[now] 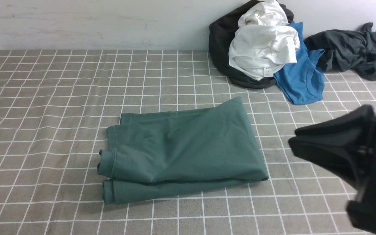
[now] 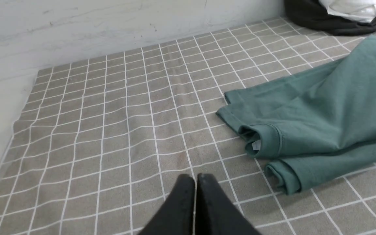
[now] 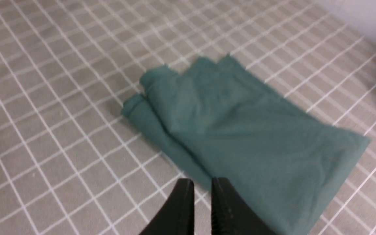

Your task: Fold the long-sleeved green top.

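The green long-sleeved top [image 1: 181, 150] lies folded into a thick rectangle in the middle of the checked tablecloth, with rolled edges on its left side. It also shows in the left wrist view [image 2: 321, 107] and the right wrist view [image 3: 240, 120]. My right gripper [image 1: 292, 142] hangs above the cloth to the right of the top, touching nothing. Seen from its wrist, the right gripper [image 3: 202, 182] has a narrow gap between its fingers and nothing in it. My left gripper [image 2: 195, 178] is shut and empty, off the top's rolled side, and is out of the front view.
A heap of clothes lies at the back right against the wall: a black garment [image 1: 220, 42], a white one [image 1: 263, 45], a bright blue one [image 1: 302, 78] and a dark grey one [image 1: 348, 49]. The tablecloth's left edge [image 2: 8, 143] shows in the left wrist view.
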